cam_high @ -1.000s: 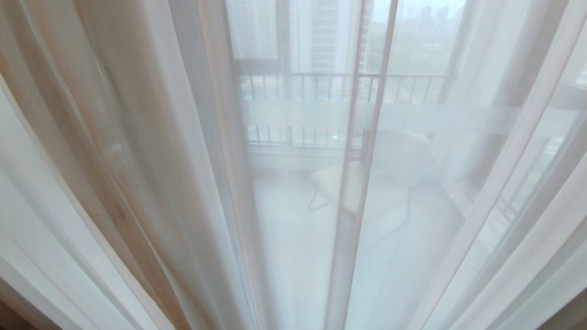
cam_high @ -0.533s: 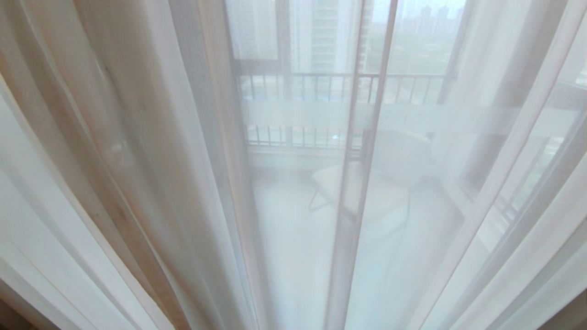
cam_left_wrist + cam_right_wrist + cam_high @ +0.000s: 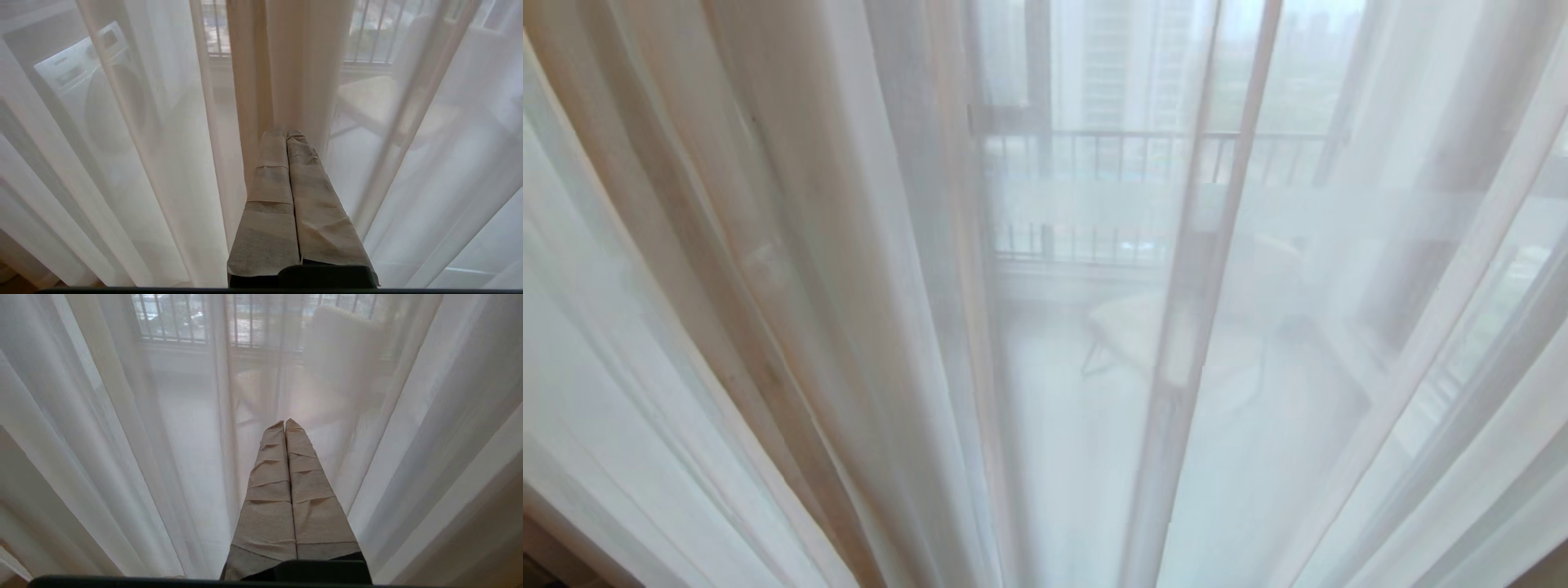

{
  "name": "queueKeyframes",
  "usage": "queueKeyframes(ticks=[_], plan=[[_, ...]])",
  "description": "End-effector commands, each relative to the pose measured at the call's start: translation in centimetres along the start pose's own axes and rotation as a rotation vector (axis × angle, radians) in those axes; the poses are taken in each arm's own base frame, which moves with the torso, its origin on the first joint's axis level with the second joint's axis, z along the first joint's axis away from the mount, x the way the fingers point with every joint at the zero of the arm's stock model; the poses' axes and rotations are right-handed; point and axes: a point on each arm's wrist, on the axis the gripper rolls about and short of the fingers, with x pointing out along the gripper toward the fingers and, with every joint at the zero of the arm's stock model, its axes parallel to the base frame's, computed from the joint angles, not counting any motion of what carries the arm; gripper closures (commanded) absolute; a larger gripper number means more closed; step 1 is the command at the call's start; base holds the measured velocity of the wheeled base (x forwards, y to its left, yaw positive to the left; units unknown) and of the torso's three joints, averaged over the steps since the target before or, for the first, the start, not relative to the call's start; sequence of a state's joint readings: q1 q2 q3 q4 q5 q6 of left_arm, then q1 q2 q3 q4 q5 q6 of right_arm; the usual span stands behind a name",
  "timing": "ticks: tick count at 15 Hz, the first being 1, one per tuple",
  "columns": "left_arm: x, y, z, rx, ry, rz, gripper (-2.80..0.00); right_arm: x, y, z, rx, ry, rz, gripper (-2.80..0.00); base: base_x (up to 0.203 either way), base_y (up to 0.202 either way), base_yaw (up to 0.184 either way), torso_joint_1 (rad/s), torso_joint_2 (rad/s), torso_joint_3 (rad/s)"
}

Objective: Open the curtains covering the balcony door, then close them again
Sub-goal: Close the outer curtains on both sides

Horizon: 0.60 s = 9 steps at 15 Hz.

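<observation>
No writing can be read anywhere; the horizontal frosted white stripe (image 3: 1094, 204) across the tall glass balcony door (image 3: 1201, 245) shows only as a pale band through the cloth. The thin see-through white sheer curtains (image 3: 1062, 392) hang drawn across the whole door, filling the head view in long pleats, with a warmer beige fold (image 3: 768, 343) on the left. Against half a second ago the whole head view has slid to the right, so the camera has moved, not the cloth. Through the sheers show a barred railing (image 3: 1127, 155), a pale chair (image 3: 1176, 343) and a white washing machine (image 3: 94, 94). The left gripper (image 3: 286, 132), its fingers wrapped in tan tape, is pressed closed and empty, tips just before a beige fold. The right gripper (image 3: 284, 422) is likewise closed, holding nothing, close before the sheers.
</observation>
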State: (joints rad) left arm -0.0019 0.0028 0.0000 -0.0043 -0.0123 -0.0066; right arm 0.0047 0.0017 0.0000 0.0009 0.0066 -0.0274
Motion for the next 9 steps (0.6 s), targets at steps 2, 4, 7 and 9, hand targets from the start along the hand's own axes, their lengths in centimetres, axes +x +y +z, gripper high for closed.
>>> queueKeyframes(ticks=[2, 4, 7, 9], plan=[[-0.02, 0.0, 0.0, -0.001, -0.003, 0.0, 0.0, 0.0, 0.0, 0.01, -0.002, -0.001, 0.002, 0.0, 0.0, 0.192, 0.002, 0.0, 0.0, 0.003], [-0.03, 0.0, 0.04, -0.001, -0.005, 0.0, 0.0, 0.0, 0.0, -0.01, -0.002, 0.0, 0.001, 0.0, 0.0, 0.193, -0.001, 0.003, 0.0, 0.005], [-0.03, 0.0, 0.02, -0.001, -0.004, 0.0, 0.0, 0.0, 0.0, -0.01, -0.002, 0.0, 0.003, 0.0, 0.0, 0.193, 0.0, 0.001, 0.0, 0.001], [-0.02, 0.0, 0.0, -0.001, -0.003, 0.0, 0.0, 0.0, 0.0, -0.01, -0.002, 0.0, 0.002, 0.0, 0.0, 0.188, 0.0, 0.001, 0.0, -0.001]])
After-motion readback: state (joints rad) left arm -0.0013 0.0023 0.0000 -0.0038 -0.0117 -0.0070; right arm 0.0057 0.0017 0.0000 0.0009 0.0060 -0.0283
